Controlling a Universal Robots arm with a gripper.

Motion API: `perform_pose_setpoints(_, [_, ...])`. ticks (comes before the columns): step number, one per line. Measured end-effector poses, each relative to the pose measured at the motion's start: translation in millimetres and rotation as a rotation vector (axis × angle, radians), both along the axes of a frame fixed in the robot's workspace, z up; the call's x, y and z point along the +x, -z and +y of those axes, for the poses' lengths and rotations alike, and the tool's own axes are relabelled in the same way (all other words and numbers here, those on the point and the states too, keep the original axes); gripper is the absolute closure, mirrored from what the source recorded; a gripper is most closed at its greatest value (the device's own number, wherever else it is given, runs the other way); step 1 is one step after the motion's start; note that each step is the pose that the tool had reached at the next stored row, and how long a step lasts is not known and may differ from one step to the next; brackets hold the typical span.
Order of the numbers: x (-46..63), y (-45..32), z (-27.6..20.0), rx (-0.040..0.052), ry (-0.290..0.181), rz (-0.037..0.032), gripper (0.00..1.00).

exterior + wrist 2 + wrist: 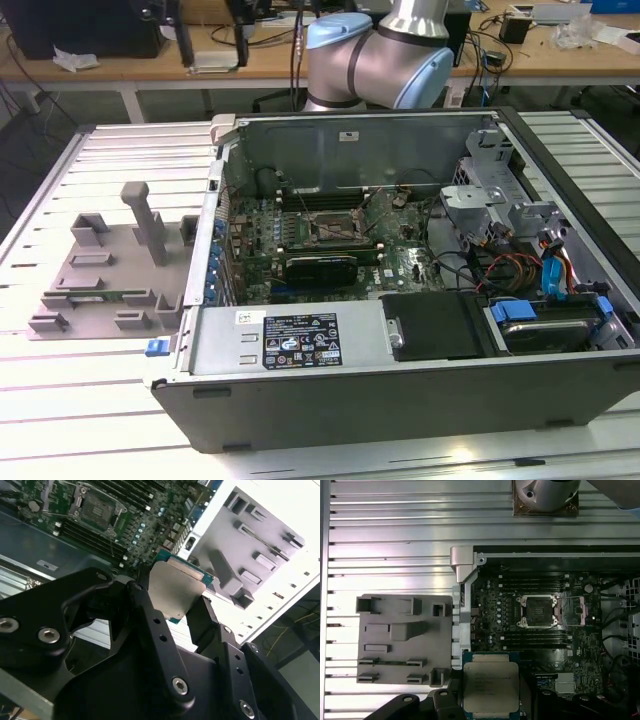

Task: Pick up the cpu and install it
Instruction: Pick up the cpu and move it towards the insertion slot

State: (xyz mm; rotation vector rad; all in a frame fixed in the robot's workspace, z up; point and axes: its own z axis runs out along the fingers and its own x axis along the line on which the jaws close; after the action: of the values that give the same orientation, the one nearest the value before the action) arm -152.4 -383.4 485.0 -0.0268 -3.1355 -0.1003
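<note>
The cpu (490,687), a flat square chip with a silver-grey metal top and a green rim, is held up in the air between my gripper's (492,702) black fingers (445,700). In the second wrist view the cpu (175,587) shows its metal face, with my gripper (172,605) shut on two opposite edges. It hangs high above the open computer case, over the case wall next to the grey fixture tray (385,670). The motherboard socket (537,611) lies open and bare inside the case, off to one side of the chip. The socket (335,230) also appears in the exterior view.
The open computer case (400,380) stands on a slatted metal table (100,420). The grey fixture tray (90,300) with upright posts lies at the exterior view's left of the case. Drive cages and cables (530,250) fill the case's other side. The arm's base (390,60) stands behind the case.
</note>
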Motion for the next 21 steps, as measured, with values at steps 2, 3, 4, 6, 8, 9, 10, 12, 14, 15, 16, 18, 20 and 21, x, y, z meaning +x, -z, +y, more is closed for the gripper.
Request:
perform_pose_setpoints(2, [12.5,6.5,0.0,0.0001,0.000,0.0001,0.46])
perform_pose_setpoints(3, [14.9,7.9,0.0,0.0001,0.000,0.0002,0.46])
perform_pose_setpoints(4, [18.5,10.0,0.0,0.0000,0.000,0.0003,0.46])
perform_pose_setpoints(6, [26.0,14.4,0.0,0.0001,0.000,0.0005,0.46])
perform_pose_setpoints(8, [32.9,18.5,0.0,0.0000,0.000,0.0008,0.46])
perform_pose_setpoints(9, [37.1,21.1,0.0,0.0002,0.000,0.0007,0.46])
perform_pose_setpoints(10, [40.0,22.8,0.0,0.0002,0.000,0.0008,0.46])
perform_pose_setpoints(12, [47.5,27.2,0.0,0.0001,0.000,0.0010,0.46])
perform_pose_setpoints(14, [53.1,31.1,0.0,0.0001,0.000,0.0010,0.46])
perform_pose_setpoints(15, [56.1,33.6,0.0,0.0001,0.000,0.0012,0.46])
perform_pose_setpoints(16, [58.1,35.4,0.0,0.0000,0.000,0.0013,0.46])
perform_pose_setpoints(18, [65.6,42.2,0.0,0.0002,0.000,0.0016,0.46])
perform_pose_setpoints(20, [69.6,45.4,0.0,0.0000,0.000,0.0019,0.46])
perform_pose_setpoints(21, [73.8,48.8,0.0,0.0000,0.000,0.0021,0.46])
